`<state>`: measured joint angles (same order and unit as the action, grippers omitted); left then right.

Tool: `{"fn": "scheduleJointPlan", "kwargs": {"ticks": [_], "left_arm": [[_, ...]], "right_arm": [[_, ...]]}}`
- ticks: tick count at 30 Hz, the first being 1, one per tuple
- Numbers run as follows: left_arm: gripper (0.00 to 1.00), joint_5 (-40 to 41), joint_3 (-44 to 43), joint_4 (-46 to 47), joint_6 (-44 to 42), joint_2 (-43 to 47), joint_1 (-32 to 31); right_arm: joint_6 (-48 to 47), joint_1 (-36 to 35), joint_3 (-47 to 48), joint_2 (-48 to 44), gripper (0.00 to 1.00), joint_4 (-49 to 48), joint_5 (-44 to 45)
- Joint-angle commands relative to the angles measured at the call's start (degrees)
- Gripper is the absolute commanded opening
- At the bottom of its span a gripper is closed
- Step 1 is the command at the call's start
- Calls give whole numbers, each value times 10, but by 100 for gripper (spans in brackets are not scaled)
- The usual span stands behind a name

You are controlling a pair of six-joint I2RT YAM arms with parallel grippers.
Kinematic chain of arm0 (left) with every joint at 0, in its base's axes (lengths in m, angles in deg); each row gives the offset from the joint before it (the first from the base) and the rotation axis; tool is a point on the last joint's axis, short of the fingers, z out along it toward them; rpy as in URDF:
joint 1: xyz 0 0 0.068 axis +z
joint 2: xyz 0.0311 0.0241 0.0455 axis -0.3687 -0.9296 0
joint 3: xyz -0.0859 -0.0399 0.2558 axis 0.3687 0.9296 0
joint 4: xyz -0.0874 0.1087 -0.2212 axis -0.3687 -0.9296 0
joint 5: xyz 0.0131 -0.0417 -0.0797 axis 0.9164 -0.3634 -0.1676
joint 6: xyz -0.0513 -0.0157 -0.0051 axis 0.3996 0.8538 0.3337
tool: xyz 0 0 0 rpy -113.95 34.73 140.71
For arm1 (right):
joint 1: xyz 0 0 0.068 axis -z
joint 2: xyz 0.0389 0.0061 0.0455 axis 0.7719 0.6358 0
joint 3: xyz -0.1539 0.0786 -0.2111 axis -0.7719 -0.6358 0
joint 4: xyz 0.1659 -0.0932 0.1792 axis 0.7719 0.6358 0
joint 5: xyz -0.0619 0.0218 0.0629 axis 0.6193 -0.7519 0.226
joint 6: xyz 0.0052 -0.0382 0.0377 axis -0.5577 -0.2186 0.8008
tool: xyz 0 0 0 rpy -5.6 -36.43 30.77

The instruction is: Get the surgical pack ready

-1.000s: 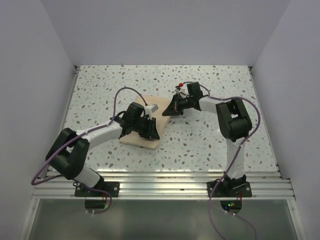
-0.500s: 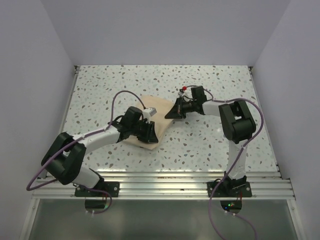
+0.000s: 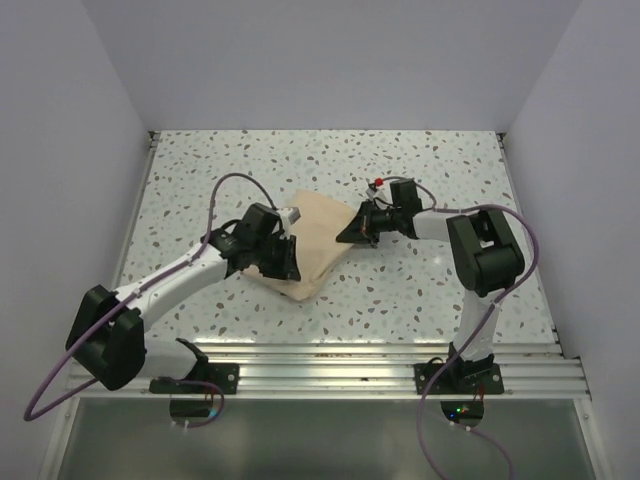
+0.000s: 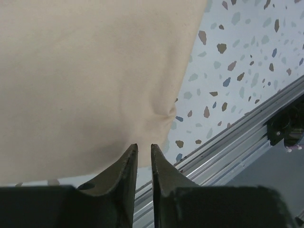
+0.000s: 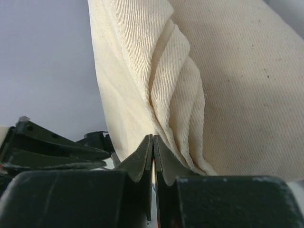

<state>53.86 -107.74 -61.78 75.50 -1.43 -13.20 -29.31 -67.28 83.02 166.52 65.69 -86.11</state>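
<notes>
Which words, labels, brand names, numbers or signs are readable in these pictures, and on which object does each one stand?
There are none. The beige fabric sheet is plain, the speckled table carries no print, and no view shows a legible marking anywhere else.

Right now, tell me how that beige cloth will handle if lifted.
Likely floppy: the surgical pack bunches into soft pleats where the right gripper pinches it. Probably light and not slippery, given its matte weave. It puckers near the left gripper, so pushing would likely wrinkle it.
</notes>
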Motion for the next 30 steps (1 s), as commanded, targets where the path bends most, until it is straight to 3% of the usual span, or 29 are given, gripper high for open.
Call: {"fn": "scheduleJointPlan", "kwargs": {"ticks": [1,5,13,20,26,30], "left_arm": [[19,52,-43,-80,39,42,27],[0,72,-18,-139,74,51,76],[0,7,86,-100,119,83,206],[0,-49,101,-15,132,-13,218],[0,-72,25,60,120,-148,217],[6,-80,-98,46,83,-230,217]], "right_arm": [[-31,6,-70,9,4,61,92],[-39,6,-111,-9,4,63,96],[-7,2,-213,-84,4,21,101],[-25,-10,-243,-132,5,52,104],[-39,-13,-245,-140,6,57,111],[-39,-13,-233,-140,6,74,113]]}}
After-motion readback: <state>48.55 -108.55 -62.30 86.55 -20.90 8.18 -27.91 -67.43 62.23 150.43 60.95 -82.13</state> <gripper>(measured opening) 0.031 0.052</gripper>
